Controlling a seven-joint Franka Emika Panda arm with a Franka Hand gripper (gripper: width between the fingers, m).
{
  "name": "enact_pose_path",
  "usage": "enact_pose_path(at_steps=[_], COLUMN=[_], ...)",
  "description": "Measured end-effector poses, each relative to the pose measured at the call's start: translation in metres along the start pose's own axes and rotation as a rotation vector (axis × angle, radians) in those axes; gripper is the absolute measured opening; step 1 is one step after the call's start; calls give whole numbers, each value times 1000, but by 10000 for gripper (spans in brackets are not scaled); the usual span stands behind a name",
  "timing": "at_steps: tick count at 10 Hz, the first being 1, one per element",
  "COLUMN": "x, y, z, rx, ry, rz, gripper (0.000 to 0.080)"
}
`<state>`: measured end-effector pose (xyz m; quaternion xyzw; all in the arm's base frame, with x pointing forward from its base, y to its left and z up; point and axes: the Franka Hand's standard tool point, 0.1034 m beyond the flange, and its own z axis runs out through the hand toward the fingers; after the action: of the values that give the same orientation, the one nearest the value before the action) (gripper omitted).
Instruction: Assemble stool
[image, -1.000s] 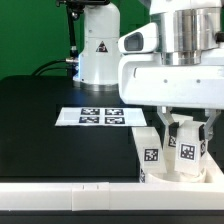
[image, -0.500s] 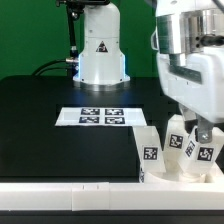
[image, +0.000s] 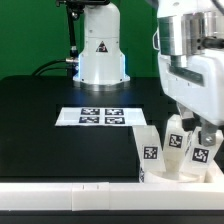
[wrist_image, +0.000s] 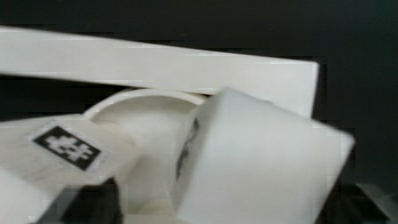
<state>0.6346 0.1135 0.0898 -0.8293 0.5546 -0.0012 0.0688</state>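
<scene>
At the exterior view's lower right, the claw (image: 197, 138) hangs over the stool parts: legs (image: 150, 150) standing upright in the seat (image: 165, 178) on the surface (image: 40, 110). One leg rises directly beneath the claw; whether it grips, I cannot tell.

Exterior view sits low at the table (image: 40, 120) edge, facing my base across it; my wrist view presses close on the stool (wrist_image: 196, 150) (image: 170, 150), which both share.
</scene>
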Motion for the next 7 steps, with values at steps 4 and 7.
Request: enact_pose_path(at_steps=[4, 7], x=[-1, -7], y=[-2, -5], z=[-7, -8], rx=[-3, -27], ry=[-14, 10], rz=[-405, -826], gripper=[648, 649])
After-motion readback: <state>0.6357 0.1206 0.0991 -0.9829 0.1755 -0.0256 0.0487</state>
